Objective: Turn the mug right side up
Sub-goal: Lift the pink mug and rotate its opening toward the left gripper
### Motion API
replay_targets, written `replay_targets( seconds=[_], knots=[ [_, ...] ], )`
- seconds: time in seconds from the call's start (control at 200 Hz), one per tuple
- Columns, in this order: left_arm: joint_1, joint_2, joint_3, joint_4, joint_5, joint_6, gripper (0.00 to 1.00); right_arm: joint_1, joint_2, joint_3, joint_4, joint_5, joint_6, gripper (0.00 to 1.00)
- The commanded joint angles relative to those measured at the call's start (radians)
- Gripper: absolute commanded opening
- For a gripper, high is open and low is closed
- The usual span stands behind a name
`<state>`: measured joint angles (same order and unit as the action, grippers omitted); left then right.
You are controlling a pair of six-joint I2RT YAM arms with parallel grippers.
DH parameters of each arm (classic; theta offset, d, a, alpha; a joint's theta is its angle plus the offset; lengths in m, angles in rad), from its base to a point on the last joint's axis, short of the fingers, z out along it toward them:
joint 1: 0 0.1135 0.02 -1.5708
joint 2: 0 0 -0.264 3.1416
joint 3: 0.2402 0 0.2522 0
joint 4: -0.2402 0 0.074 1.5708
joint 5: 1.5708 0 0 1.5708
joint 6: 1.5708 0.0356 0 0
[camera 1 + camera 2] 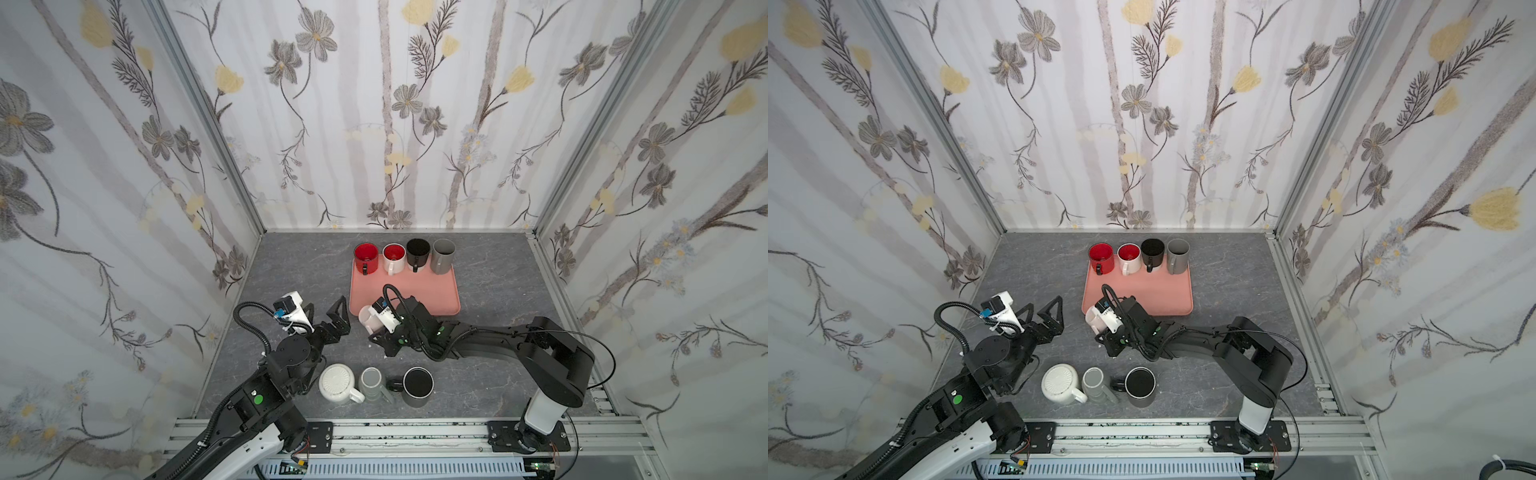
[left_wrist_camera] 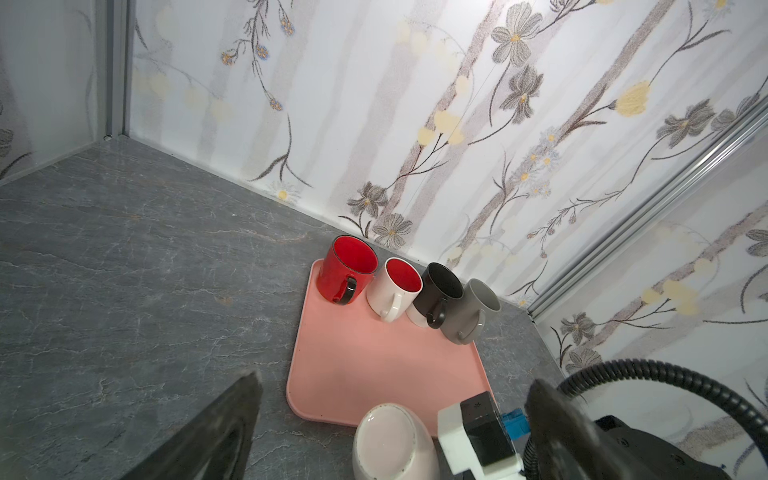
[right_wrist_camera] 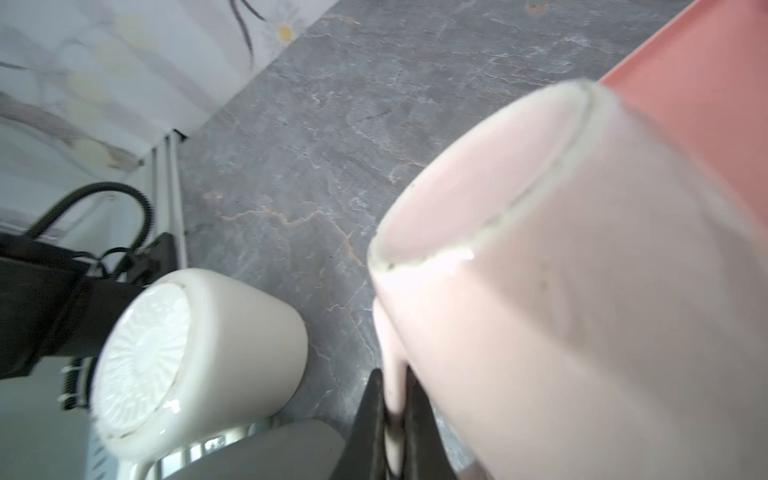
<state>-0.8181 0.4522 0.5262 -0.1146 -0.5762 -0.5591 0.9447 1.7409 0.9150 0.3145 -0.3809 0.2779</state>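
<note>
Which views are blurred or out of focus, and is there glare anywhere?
Right wrist view: the held pink mug is soft, with a glare spot on its base rim; upturned cream mug also soft. Left wrist view: pink tray sharp, left gripper fingers blurred. Both top views: sharp, evenly lit.

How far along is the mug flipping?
Done: four mugs upright on the tray. In hand: right claw shut on the pink mug by its handle, tilted, base showing. Left: finish that turn; front white mug sits base-up; grey mug, black mug beside it look inverted.
</note>
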Motion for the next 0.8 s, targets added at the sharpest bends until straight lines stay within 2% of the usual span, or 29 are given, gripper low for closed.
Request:
replay_targets(
  seconds=[0.0, 0.115, 0.195, 0.375, 0.5, 0.58, 0.669, 0.794],
  knots=[
    [0.001, 0.002, -0.005, 0.033, -0.009, -0.018, 1.0, -0.009, -0.006, -0.021, 0.195, -0.203, 0.034, 0.0],
    [0.002, 0.005, -0.007, 0.033, -0.008, -0.022, 1.0, -0.029, 0.023, -0.056, 0.298, -0.329, 0.09, 0.0],
    [0.001, 0.006, -0.009, 0.036, -0.004, -0.022, 1.0, -0.042, 0.042, -0.087, 0.361, -0.375, 0.124, 0.0],
    [0.002, 0.048, -0.011, 0.024, -0.026, -0.03, 1.0, -0.054, 0.048, -0.111, 0.372, -0.376, 0.126, 0.0],
    [0.004, 0.112, -0.001, 0.027, 0.005, -0.024, 1.0, -0.075, 0.056, -0.136, 0.387, -0.372, 0.131, 0.0],
    [0.021, 0.192, 0.024, -0.014, -0.005, -0.039, 0.92, -0.08, 0.053, -0.154, 0.393, -0.365, 0.128, 0.0],
    [0.082, 0.297, 0.046, -0.033, 0.086, -0.046, 0.79, -0.08, 0.043, -0.169, 0.389, -0.355, 0.119, 0.0],
    [0.181, 0.393, 0.03, 0.04, 0.266, -0.061, 0.78, -0.082, 0.034, -0.203, 0.397, -0.355, 0.118, 0.0]
  ],
)
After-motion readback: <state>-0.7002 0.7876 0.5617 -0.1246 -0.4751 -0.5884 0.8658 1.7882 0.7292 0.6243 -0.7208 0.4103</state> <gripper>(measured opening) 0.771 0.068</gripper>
